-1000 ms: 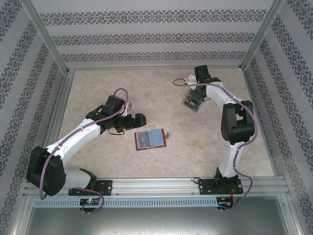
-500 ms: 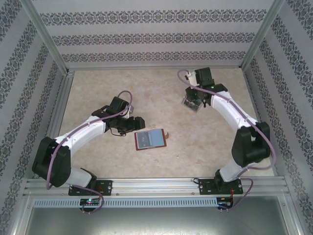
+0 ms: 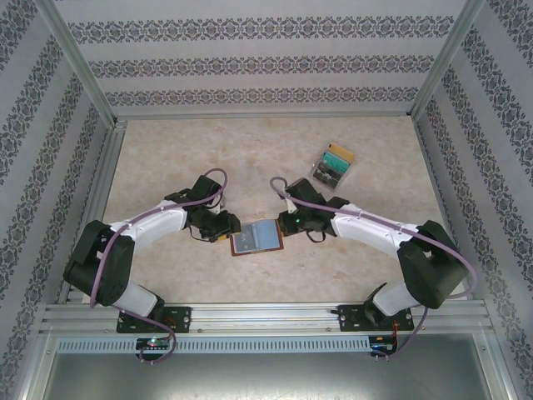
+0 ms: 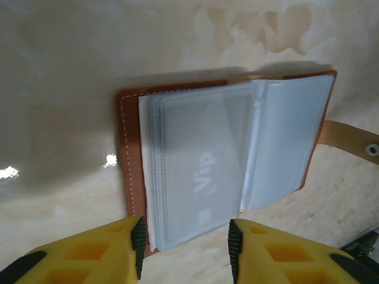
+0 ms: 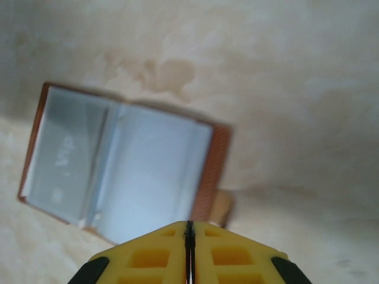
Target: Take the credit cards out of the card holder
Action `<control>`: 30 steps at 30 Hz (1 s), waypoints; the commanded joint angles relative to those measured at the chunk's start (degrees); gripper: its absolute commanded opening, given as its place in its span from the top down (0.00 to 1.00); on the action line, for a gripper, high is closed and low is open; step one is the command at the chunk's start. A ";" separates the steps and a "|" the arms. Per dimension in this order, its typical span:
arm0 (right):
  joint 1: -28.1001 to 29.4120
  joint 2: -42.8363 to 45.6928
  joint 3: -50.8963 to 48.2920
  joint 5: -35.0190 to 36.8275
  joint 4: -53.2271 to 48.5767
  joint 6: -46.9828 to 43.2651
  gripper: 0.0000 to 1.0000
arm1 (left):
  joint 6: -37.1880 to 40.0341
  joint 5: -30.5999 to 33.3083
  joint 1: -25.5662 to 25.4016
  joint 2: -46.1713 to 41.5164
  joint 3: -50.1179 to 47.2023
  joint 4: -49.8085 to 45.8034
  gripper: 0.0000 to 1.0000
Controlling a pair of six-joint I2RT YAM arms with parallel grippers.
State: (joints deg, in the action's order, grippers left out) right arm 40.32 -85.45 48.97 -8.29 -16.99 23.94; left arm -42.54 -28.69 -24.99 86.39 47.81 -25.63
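The left arm (image 3: 141,229) folds at a dark elbow well to the left of the card holder (image 3: 256,237) and runs its white forearm low toward the holder's left edge. The left fingers (image 3: 228,227) are about half open. In the left wrist view their yellow tips stand at the holder's nearest edge, one by the brown leather border and the other about halfway along the sleeves; I cannot tell whether they touch it.

The card holder lies open and flat on the counter (image 3: 183,150) between the two arms, with its pale blue-grey sleeves facing up. A grey credit card (image 4: 198,171) marked "Vip" sits inside the left stack of sleeves. The snap tab (image 4: 349,141) sticks out from the holder's right edge.

The right arm (image 3: 375,233) bends at its elbow well to the right of the holder and stretches its forearm leftward. The right fingers (image 5: 188,234) are pressed together on nothing and point at the holder's edge beside the tab.

A clear box (image 3: 333,165) of coloured cards sits beyond and to the right of the holder, well apart. The counter is marbled beige. Wallpaper (image 3: 266,62) with grey floral bands rises on three sides, with aluminium posts (image 3: 79,58) in front of it.
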 commanded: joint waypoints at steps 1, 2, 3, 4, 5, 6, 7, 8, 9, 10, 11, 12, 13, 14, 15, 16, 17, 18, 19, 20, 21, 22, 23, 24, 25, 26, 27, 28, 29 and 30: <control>2.30 -2.34 -2.07 -0.18 5.91 6.65 0.87 | -1.83 -1.02 0.48 0.39 -1.36 2.96 0.58; 2.71 -2.96 -2.20 -0.22 6.40 7.15 0.87 | -1.92 -1.12 0.40 0.49 -1.54 3.19 0.58; 3.20 -3.75 -2.13 -0.07 6.55 7.41 0.87 | -1.87 -1.24 0.42 0.63 -1.59 3.38 0.58; 3.57 -4.44 -1.83 0.23 6.39 7.43 0.87 | -1.82 -1.33 0.42 0.80 -1.74 3.64 0.58; 3.71 -4.91 -1.61 0.71 6.02 7.52 0.87 | -1.79 -1.41 0.39 0.93 -1.78 3.86 0.58; 3.72 -5.37 -1.53 1.20 5.77 7.61 0.87 | -1.79 -1.46 0.45 1.05 -1.84 4.12 0.58; 3.74 -5.66 -1.51 1.63 5.83 7.54 0.86 | -1.77 -1.65 0.40 1.22 -1.93 4.46 0.58; 3.72 -5.85 -1.45 2.04 5.69 7.58 0.86 | -1.87 -1.73 0.45 1.31 -2.05 4.82 0.59; 3.75 -6.19 -1.42 2.53 5.40 7.53 0.85 | -1.89 -1.85 0.39 1.54 -2.10 5.08 0.58; 3.73 -6.50 -1.47 2.75 5.29 7.46 0.85 | -1.92 -1.97 0.34 1.76 -2.19 5.38 0.59; 3.74 -6.77 -1.56 2.89 5.24 7.44 0.84 | -1.86 -2.07 0.32 2.03 -2.24 5.69 0.59; 3.72 -7.15 -1.67 3.02 5.30 7.52 0.84 | -2.00 -2.36 0.25 2.18 -2.23 6.12 0.59; 3.72 -7.58 -1.84 3.19 5.33 7.61 0.83 | -2.04 -2.55 0.20 2.45 -2.33 6.53 0.59; 3.85 -7.94 -1.95 3.28 5.38 7.61 0.83 | -1.97 -2.49 0.06 2.68 -2.30 6.64 0.59; 3.89 -8.49 -2.15 3.46 5.46 7.61 0.83 | -2.01 -2.52 0.02 2.98 -2.32 6.73 0.59; 4.09 -8.87 -2.25 3.59 5.65 7.70 0.83 | -1.95 -2.51 -0.06 3.18 -2.30 6.94 0.59; 4.20 -9.26 -2.30 3.64 5.77 7.78 0.83 | -2.08 -2.61 -0.10 3.39 -2.34 7.15 0.59; 4.32 -9.62 -2.43 3.76 5.85 7.88 0.83 | -1.98 -2.68 -0.20 3.65 -2.29 7.32 0.59; 4.50 -9.98 -2.47 3.89 6.04 8.12 0.83 | -2.02 -2.78 -0.23 3.91 -2.29 7.51 0.59; 4.72 -10.25 -2.56 3.83 6.26 8.37 0.83 | -1.97 -2.86 -0.39 4.20 -2.30 7.61 0.59; 4.77 -10.42 -2.65 3.82 6.42 8.55 0.83 | -2.01 -3.00 -0.39 4.48 -2.30 7.69 0.59; 4.94 -10.60 -2.74 3.89 6.58 8.74 0.82 | -1.93 -3.02 -0.44 4.76 -2.25 7.76 0.59; 5.08 -10.70 -2.82 3.91 6.78 8.98 0.82 | -1.91 -2.96 -0.56 4.97 -2.29 7.79 0.59; 5.12 -10.79 -2.89 3.90 6.91 9.10 0.82 | -1.89 -3.04 -0.50 5.14 -2.30 7.79 0.59; 5.23 -10.94 -2.92 3.82 6.98 9.23 0.82 | -1.82 -3.19 -0.60 5.34 -2.33 7.87 0.59; 5.30 -11.05 -2.92 3.81 6.97 9.32 0.82 | -1.69 -3.29 -0.72 5.55 -2.28 7.96 0.59; 5.40 -11.14 -2.93 3.81 6.97 9.32 0.82 | -1.70 -3.39 -0.75 5.70 -2.24 8.02 0.59; 5.45 -11.22 -2.92 3.81 7.01 9.44 0.82 | -1.61 -3.46 -0.82 5.87 -2.12 8.03 0.60; 5.48 -11.24 -2.92 3.83 7.06 9.45 0.82 | -1.60 -3.42 -0.90 6.08 -1.99 7.97 0.60; 5.52 -11.21 -2.92 3.84 7.04 9.54 0.82 | -1.59 -3.39 -0.92 6.22 -1.99 7.96 0.60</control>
State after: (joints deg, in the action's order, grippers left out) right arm 44.91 -95.00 47.33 -5.39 -9.56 32.12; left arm -43.99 -31.29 -25.23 91.77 45.98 -18.83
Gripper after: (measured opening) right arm 0.175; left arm 0.405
